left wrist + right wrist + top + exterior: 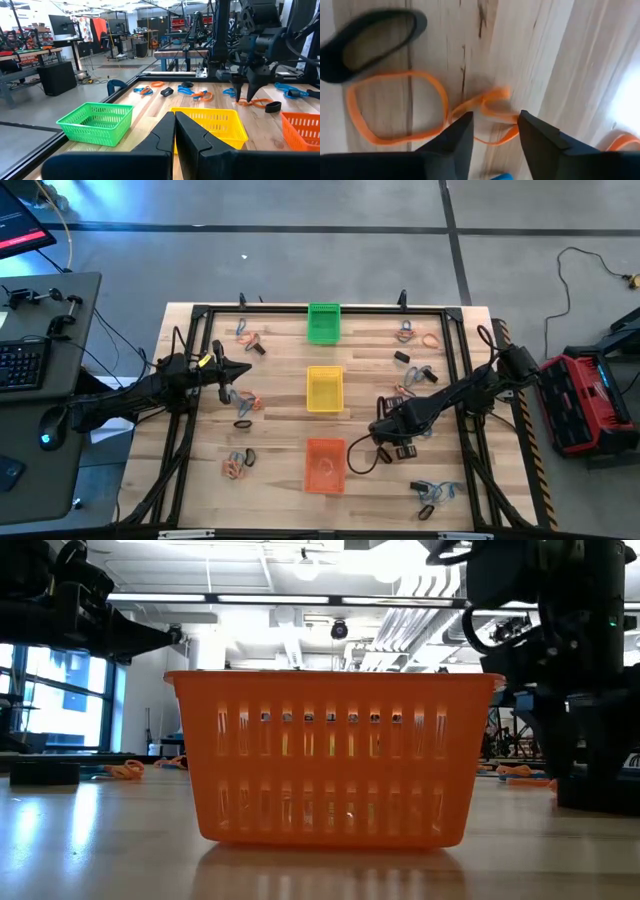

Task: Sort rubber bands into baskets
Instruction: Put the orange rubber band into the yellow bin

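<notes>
Showing in both wrist views: orange band (400, 107) before spread right pincer (495, 132).

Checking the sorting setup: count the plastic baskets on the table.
3, in one column down the table's middle: green rectangular plastic basket farthest, yellow rectangular plastic basket central, orange rectangular plastic basket nearest. None appears hidden.

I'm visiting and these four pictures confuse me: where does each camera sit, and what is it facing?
High view: above the table, straight down on three baskets and both arms.
Low view: at tabletop height, facing the orange basket; arms overhead.
Left wrist view: past shut fingers toward the green basket and yellow basket.
Right wrist view: open fingers over an orange rubber band.
Shared: the orange basket shows high, low and left wrist.
</notes>
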